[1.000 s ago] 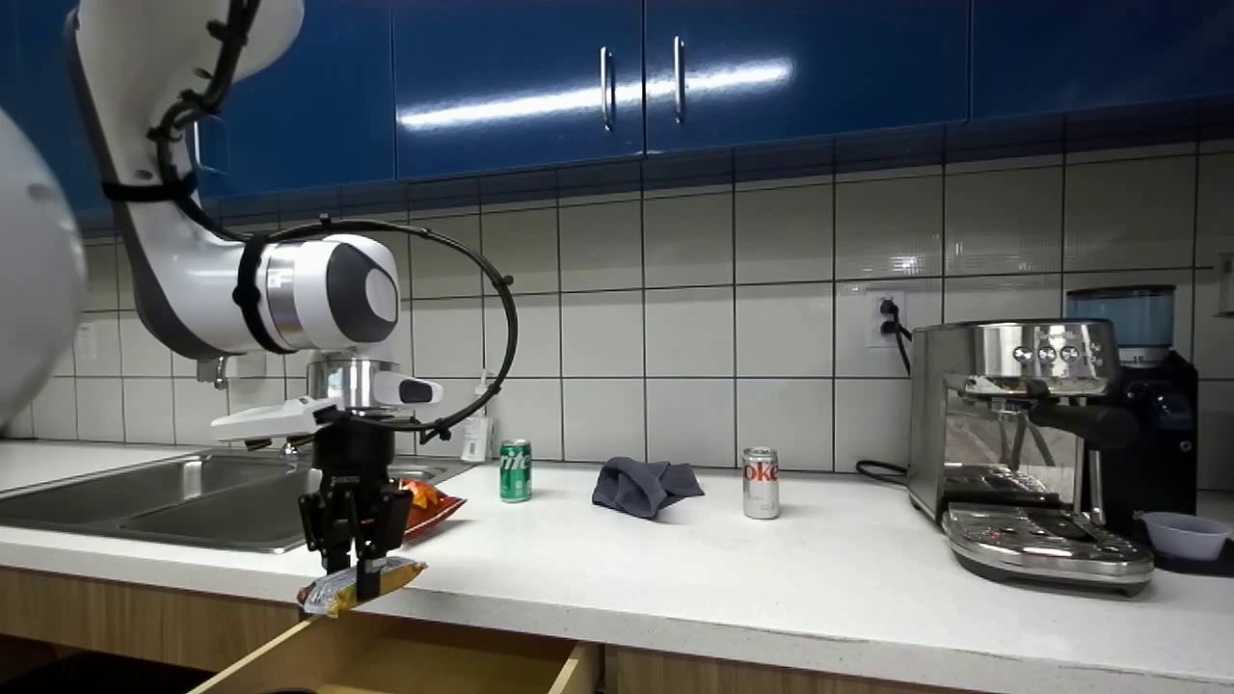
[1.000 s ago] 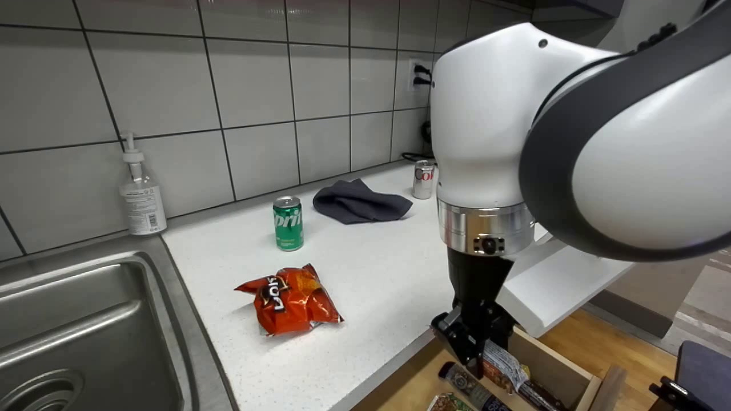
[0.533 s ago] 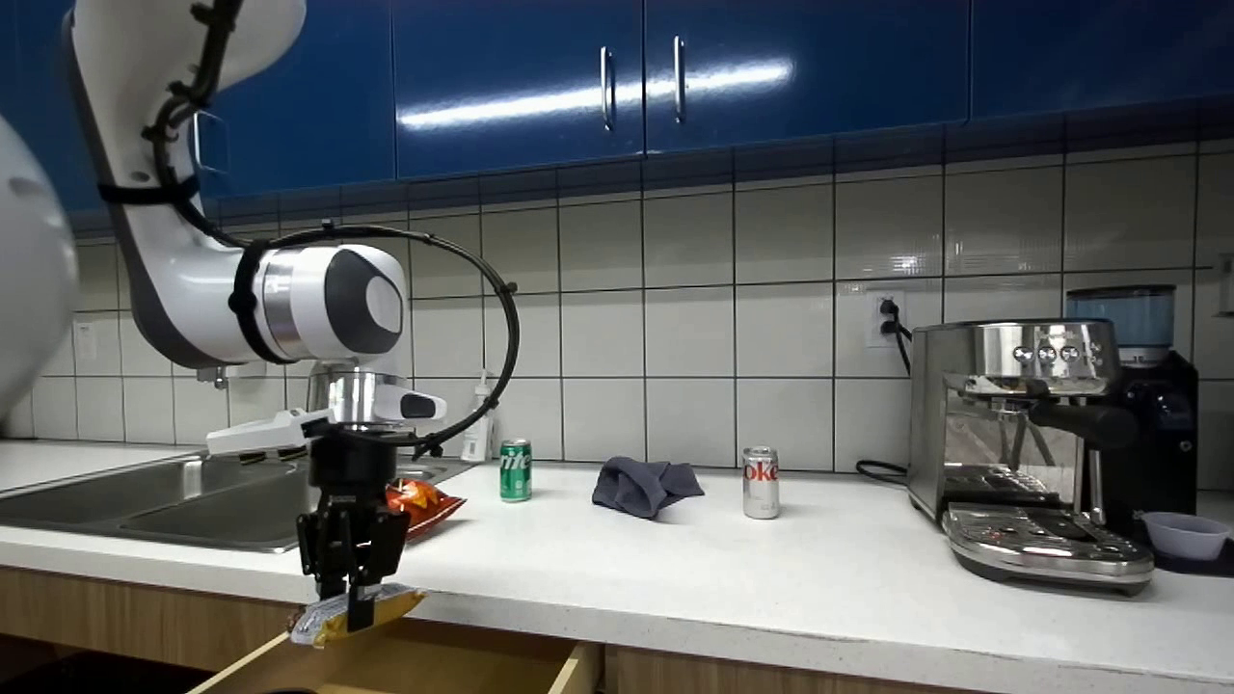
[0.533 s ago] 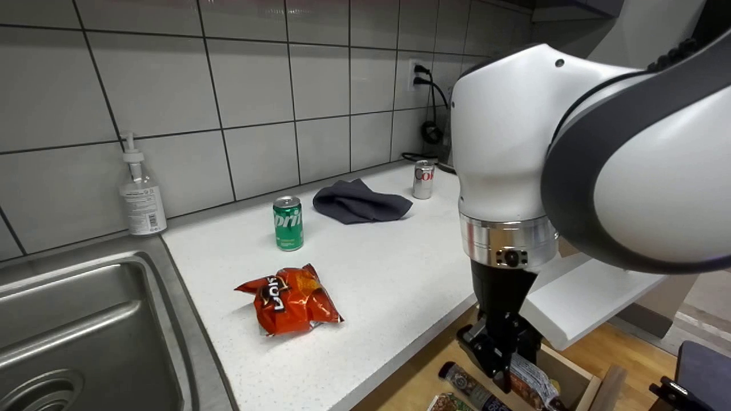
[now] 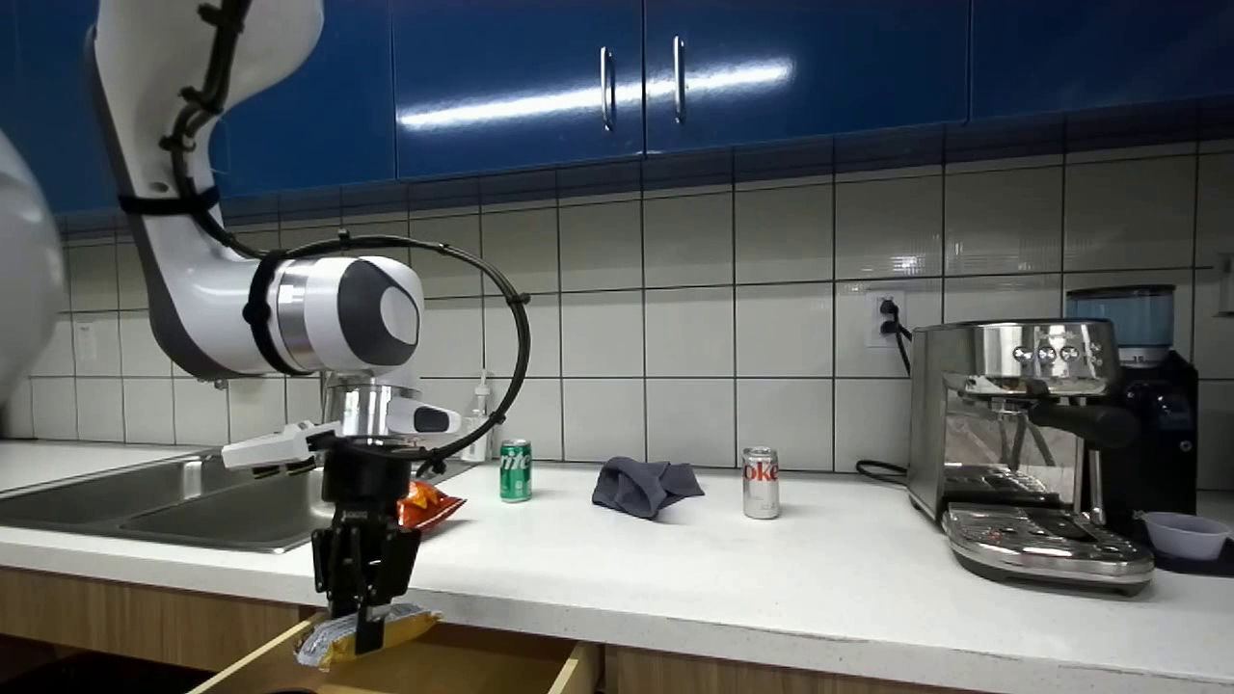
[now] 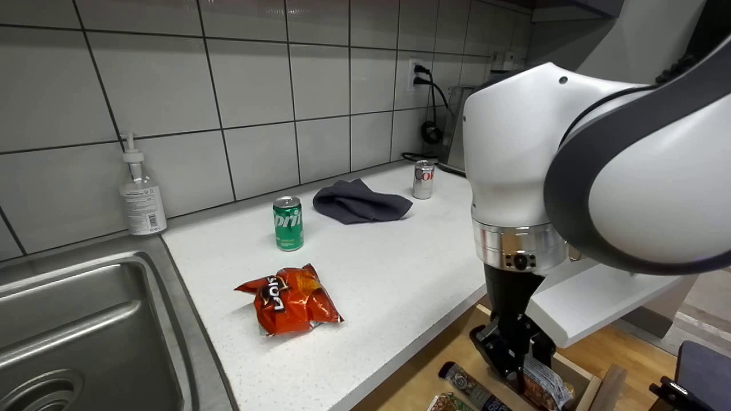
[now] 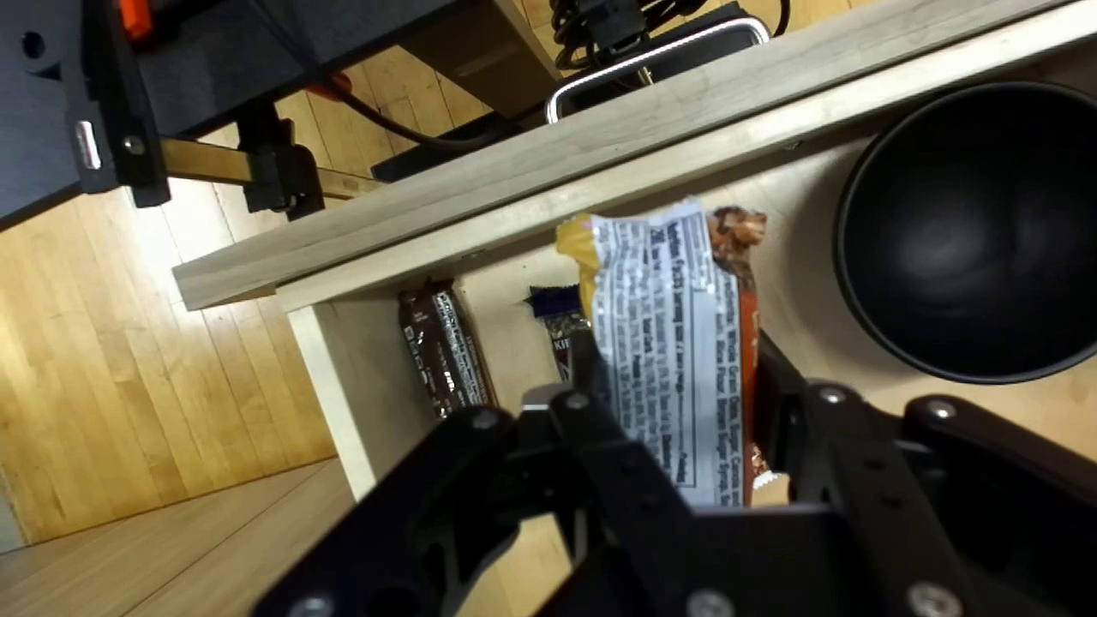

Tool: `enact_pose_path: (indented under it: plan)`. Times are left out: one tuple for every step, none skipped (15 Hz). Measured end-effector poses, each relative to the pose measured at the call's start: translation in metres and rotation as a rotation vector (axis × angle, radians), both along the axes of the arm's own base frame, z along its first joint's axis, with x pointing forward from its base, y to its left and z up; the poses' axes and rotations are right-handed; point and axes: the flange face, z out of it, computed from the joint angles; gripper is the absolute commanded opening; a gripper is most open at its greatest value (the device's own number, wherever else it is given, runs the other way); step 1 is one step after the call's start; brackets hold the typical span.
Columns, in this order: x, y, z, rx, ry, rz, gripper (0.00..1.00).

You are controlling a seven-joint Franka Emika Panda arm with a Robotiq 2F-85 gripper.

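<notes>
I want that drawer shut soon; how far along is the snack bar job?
Looks done: the wooden drawer stands open. In hand: the gripper holds the wrapped snack bar over it. Probably left: lowering and releasing the bar, since the fingers clasp both its sides.

Wrist cam's peering down into drawer (image 7: 373, 368), close. In an exterior view, facing tiles (image 5: 689, 333), farther back; in an exterior view, angling down along counter (image 6: 371, 257). Green can (image 5: 515, 471)'s showing in both exteriors.
</notes>
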Motion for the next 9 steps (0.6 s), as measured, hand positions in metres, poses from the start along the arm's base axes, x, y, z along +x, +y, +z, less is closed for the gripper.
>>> enact_pose_path:
  plan:
    - [0.000,-0.001,-0.001,-0.001,0.003,-0.005,0.17]
    - [-0.001,-0.002,-0.003,-0.002,0.006,-0.009,0.17]
    - [-0.001,-0.003,-0.005,-0.003,0.010,-0.013,0.17]
    - [-0.002,-0.004,-0.007,-0.005,0.015,-0.018,0.17]
    - [-0.002,-0.005,-0.009,-0.007,0.019,-0.023,0.17]
    - [-0.003,-0.005,-0.011,-0.008,0.024,-0.027,0.17]
    - [-0.004,-0.006,-0.013,-0.009,0.028,-0.031,0.17]
    - [-0.004,-0.006,-0.015,-0.011,0.032,-0.035,0.17]
    - [-0.005,-0.007,-0.017,-0.012,0.036,-0.038,0.17]
